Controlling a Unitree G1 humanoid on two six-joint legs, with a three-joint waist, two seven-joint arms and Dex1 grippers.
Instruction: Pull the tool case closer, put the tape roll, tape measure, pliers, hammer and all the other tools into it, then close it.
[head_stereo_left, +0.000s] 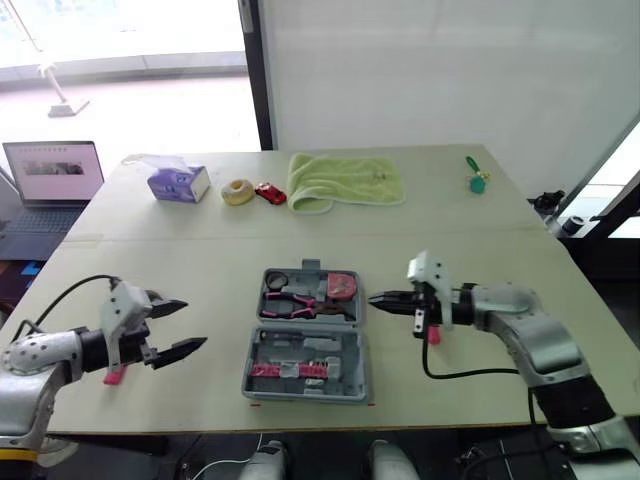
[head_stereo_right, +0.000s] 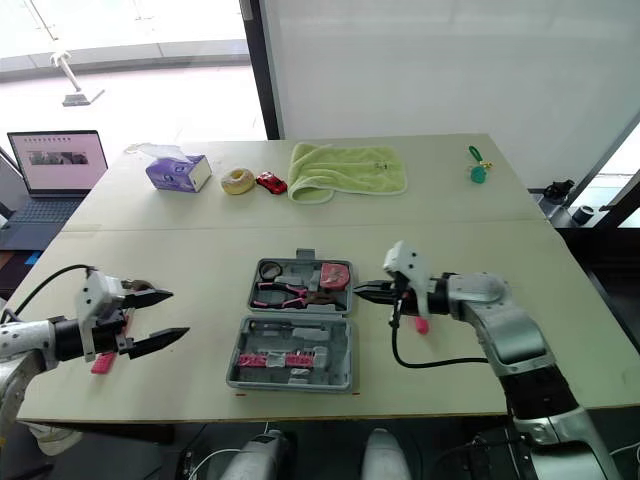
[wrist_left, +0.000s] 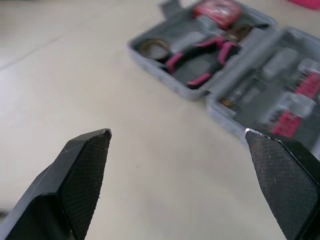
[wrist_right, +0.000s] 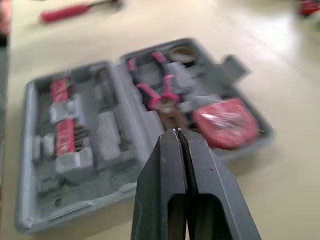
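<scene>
Plainly: one open case, three tools in its far half

Only one tool case (head_stereo_left: 306, 393) lies on the worktop (head_stereo_left: 200, 260). It sits near the front edge, between the two arms, with its lid folded flat so that two grey halves lie side by side, one nearer and one farther.

The far half holds three things. One dark tape roll (head_stereo_left: 276, 279) sits at its left end, one pair of pliers (head_stereo_left: 295, 303) with pink handles lies in the middle, and one red tape measure (head_stereo_left: 341, 286) sits at its right end. The near half holds grey moulded inserts and two pink strips (head_stereo_left: 288, 370) set in a row; what the strips carry is too small to tell.

Two grippers are in view. The left gripper (head_stereo_left: 195, 323) hovers over bare worktop left of the case, well apart from it, its fingers (wrist_left: 85, 170) spread wide with nothing between them. The right gripper (head_stereo_left: 375, 298) points at the right end of the far half, just beside the tape measure, its fingers (wrist_right: 172, 165) pressed together on nothing.

Along the back of the worktop stand five single things: a purple tissue box (head_stereo_left: 178, 183), a pale yellow ring (head_stereo_left: 237, 191), a red toy car (head_stereo_left: 270, 193), a green towel (head_stereo_left: 343, 180) and, far to the right, a small green tag (head_stereo_left: 478, 180). One laptop (head_stereo_left: 45, 190) stands open beyond the left edge.
</scene>
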